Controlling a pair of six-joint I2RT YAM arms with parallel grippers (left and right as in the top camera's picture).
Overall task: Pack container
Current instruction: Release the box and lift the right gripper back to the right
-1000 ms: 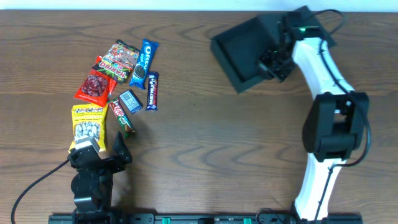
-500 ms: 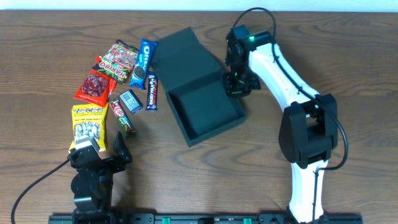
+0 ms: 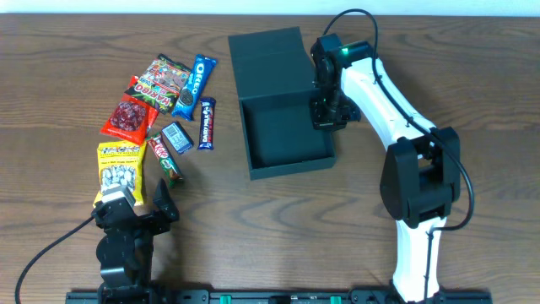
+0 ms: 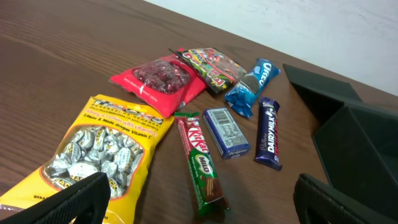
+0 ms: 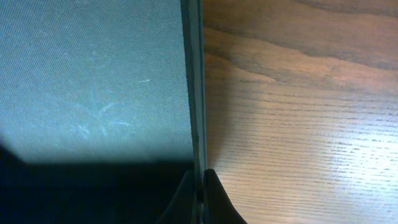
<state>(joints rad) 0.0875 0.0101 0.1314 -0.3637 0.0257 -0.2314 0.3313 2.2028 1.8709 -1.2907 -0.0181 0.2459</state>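
- Right gripper clenched on the container's right wall.
- Left gripper spread wide, empty, well left of the container.
- Dairy Milk bar near the container's left side.

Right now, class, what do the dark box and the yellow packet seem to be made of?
The container looks like matte cardboard: thin flat walls, faint scuffs, no shine. The yellow packet is probably glossy plastic film: light glints, clear window showing wrapped sweets.
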